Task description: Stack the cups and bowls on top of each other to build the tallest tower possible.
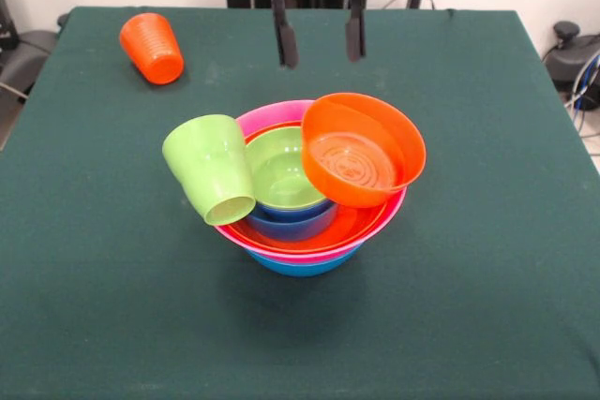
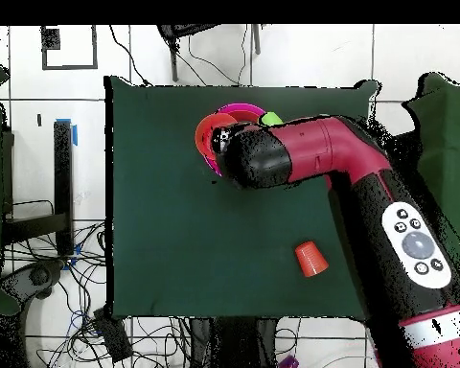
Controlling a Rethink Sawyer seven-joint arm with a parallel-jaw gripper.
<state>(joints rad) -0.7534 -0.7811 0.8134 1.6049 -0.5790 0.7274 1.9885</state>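
I am hovering the gripper (image 1: 318,41), jaws wide and empty, over the tower (image 1: 314,231); the tilted orange bowl (image 1: 361,150) looks light and slick, so I am planning a rim pinch.

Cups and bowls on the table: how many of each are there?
Cups: 2, the orange cup lying alone and the lime green cup leaning on the pile.
Bowls: 7, large blue, large pink, large orange, two small blue, small lime-green and the tilted orange bowl.
Total: 9.
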